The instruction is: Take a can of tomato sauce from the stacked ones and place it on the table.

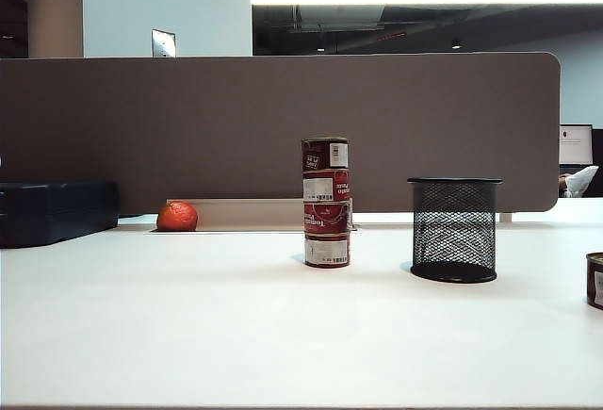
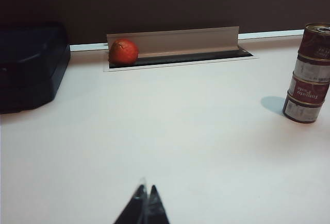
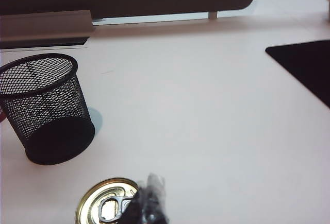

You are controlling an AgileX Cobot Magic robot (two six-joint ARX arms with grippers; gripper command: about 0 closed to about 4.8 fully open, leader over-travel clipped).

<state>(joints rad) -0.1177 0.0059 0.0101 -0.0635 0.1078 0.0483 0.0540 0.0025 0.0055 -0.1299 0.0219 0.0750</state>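
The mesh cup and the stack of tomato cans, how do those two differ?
The black wire-mesh cup is one see-through piece with an open top; the stack of cans is four separate closed cans, solid dark red with white labels. The stack rises higher than the cup, while the cup is wider. Both stand upright on the white table, apart from each other, the cup to the right in the exterior view.

Smooth, matt white table [image 1: 188, 325] is seen. Stacked ones [image 1: 326, 203] are wrapped in glossy dark red and white paper, with silvery metal rims. Can of tomato sauce [image 3: 107, 203] is topped by a shiny gold metal lid with pull tab. Black wire-mesh cup [image 1: 454, 229] is shown. Partition panel [image 1: 188, 127] looks matt, cloth-like.
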